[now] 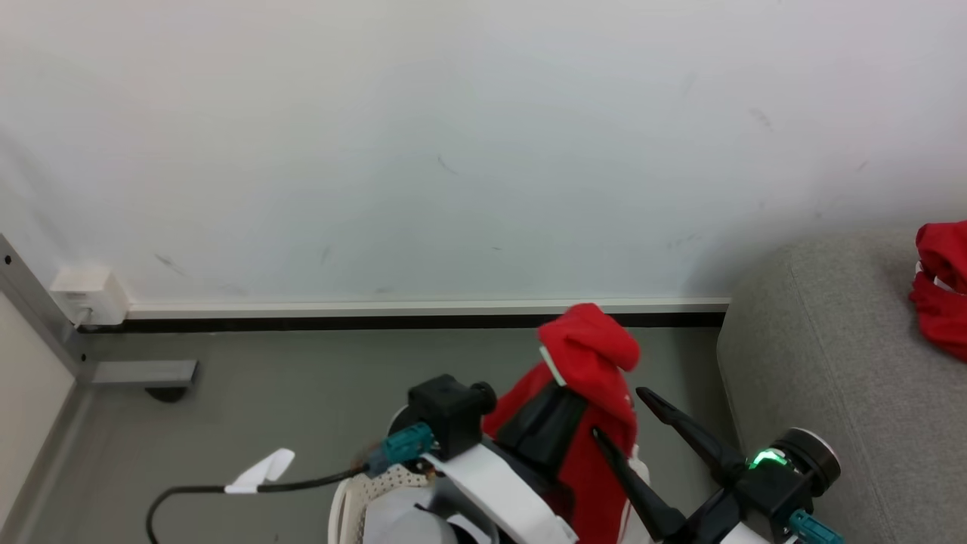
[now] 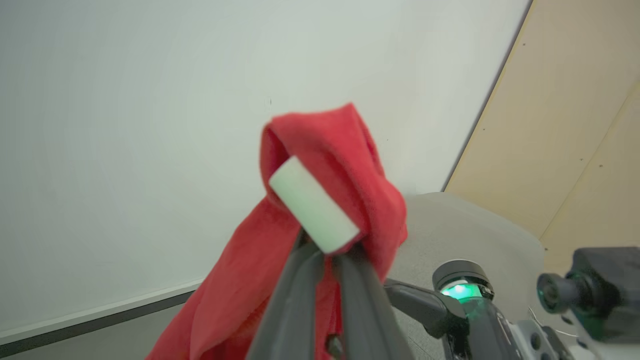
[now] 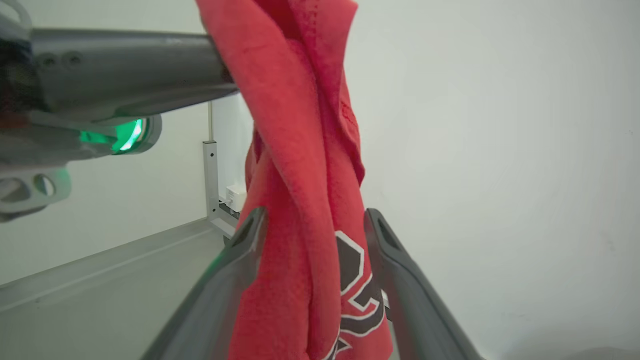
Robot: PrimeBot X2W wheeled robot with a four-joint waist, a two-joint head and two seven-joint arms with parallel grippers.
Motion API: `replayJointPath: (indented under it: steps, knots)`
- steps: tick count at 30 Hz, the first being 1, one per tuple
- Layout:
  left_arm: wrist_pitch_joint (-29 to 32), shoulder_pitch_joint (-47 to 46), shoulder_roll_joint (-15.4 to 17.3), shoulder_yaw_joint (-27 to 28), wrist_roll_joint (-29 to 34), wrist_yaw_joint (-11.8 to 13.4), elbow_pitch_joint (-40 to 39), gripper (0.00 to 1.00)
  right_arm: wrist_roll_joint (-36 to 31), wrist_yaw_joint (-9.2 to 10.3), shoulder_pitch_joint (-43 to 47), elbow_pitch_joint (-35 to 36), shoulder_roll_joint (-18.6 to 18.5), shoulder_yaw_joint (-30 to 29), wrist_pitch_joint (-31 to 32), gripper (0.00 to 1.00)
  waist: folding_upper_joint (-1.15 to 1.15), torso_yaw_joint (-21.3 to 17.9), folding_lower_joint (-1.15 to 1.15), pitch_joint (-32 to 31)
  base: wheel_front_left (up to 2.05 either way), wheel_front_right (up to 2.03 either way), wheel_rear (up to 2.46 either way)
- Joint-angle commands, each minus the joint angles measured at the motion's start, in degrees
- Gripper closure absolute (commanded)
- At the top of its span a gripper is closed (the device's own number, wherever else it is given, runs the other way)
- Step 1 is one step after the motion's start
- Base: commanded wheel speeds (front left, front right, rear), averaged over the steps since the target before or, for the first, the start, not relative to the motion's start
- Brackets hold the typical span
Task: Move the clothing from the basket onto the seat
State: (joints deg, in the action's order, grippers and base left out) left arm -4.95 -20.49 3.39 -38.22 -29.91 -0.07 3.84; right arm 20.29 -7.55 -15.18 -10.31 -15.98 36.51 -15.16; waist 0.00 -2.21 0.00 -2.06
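The clothing (image 1: 597, 363) in question is one red garment, lifted clear and hanging above the basket (image 1: 349, 502), whose perforated cream rim we see at the near edge of the head view. Its long axis runs plumb: in the right wrist view it falls as a twisted column (image 3: 300, 200), free end pointing down and out of frame, with a dark, white-outlined print (image 3: 355, 280) low on its right side. The top end folds over past the fingertips into a small hood, and a white label (image 2: 312, 205) lies just above the tips.

The left gripper (image 2: 327, 252) is pinched closed on this upper fold, its two dark fingers pressed together with red cloth trapped between them. We see its forearm reaching from the near left toward the right, fingers angled up and away toward the wall (image 1: 453, 151).

The right gripper (image 1: 619, 413) stands spread to its widest, holding nothing. Its fingers point up and to the left, one on each side of the hanging column; we cannot tell whether either finger touches the cloth. A green light glows at its wrist.

A second red garment (image 1: 940, 287) already lies on the seat (image 1: 816, 363), the grey sofa at the far right, well apart from the held one. The grey floor (image 1: 302, 393) lies between wall and basket.
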Motion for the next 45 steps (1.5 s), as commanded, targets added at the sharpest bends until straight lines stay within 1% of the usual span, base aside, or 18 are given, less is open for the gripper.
replayJointPath:
  steps: [1,6,10,11,12,18,19,20,21,25,31,39,45]
  knots:
    - [0.2,-0.4,0.0,-0.2,-0.4,-0.4,-0.5,1.00,0.2,0.13,-0.7,-0.3,-0.4,0.0,0.0,0.00,0.00,0.1,0.00,0.0,0.00,0.00,0.00]
    - [1.9,-0.3,-0.2,-2.6,-2.3,-0.8,-2.6,1.00,1.5,0.13,-1.8,-1.1,-1.2,0.2,0.0,0.00,0.00,0.6,0.00,-0.1,0.00,0.00,0.00]
    - [3.3,0.2,-0.3,-3.9,-4.5,-0.9,-4.6,1.00,4.6,0.13,-1.4,-3.1,-1.7,0.9,0.1,0.00,0.00,1.3,0.00,-0.3,0.00,0.00,0.00]
    - [3.5,0.2,-0.3,-4.0,-5.0,-0.8,-5.0,1.00,5.7,0.13,-1.4,-3.8,-2.0,1.8,0.3,0.35,0.00,1.4,0.00,-0.4,0.00,0.00,0.00]
    - [3.7,0.2,-0.3,-4.0,-5.3,-0.6,-5.3,1.00,7.3,0.13,-1.5,-4.2,-2.0,2.2,0.1,1.00,0.00,1.6,0.00,-0.5,0.00,0.00,0.00]
    - [3.5,0.4,0.2,-2.7,-5.6,0.9,-4.1,1.00,14.6,0.14,-2.9,-4.4,-3.9,5.7,0.4,1.00,0.00,1.6,0.00,-0.5,0.00,0.00,0.00]
    - [3.4,0.6,0.4,-2.4,-5.7,1.1,-3.4,0.67,15.6,0.14,-3.0,-4.2,-4.1,5.8,0.4,1.00,0.00,1.4,0.00,-0.4,0.00,0.00,0.00]
    - [3.3,0.9,0.3,-2.1,-6.3,1.2,-2.7,0.37,16.6,0.13,-3.3,-4.0,-4.4,5.7,0.4,1.00,0.00,1.2,0.00,-0.3,0.00,0.00,0.00]
    - [3.2,1.0,0.3,-1.8,-6.7,1.3,-2.0,0.00,17.4,0.13,-3.6,-3.8,-4.9,5.3,0.3,1.00,0.00,0.9,0.00,-0.3,0.00,0.00,0.00]
    - [2.1,1.2,0.2,-1.0,-8.2,1.1,1.7,0.00,20.2,0.13,-3.6,-3.2,-6.2,3.8,0.3,1.00,0.00,-0.2,0.00,0.0,0.00,0.00,0.00]
    - [-0.7,0.2,-0.1,-2.1,-7.9,0.7,7.8,0.00,22.6,0.13,-2.8,-2.9,-8.8,-0.6,0.3,1.00,0.00,-2.8,0.00,0.7,0.00,0.00,0.00]
    - [-3.5,-1.0,-0.2,-3.7,-6.5,0.2,12.7,0.00,22.4,0.13,-0.9,-1.3,-12.5,-8.9,0.1,1.00,0.00,-7.3,0.00,1.7,0.00,0.00,0.00]
    - [-5.1,-2.4,-0.3,-4.9,-7.1,-0.1,14.0,0.00,22.0,0.13,0.8,0.5,-13.7,-12.9,0.5,1.00,0.00,-10.6,0.00,2.3,0.00,0.00,0.00]
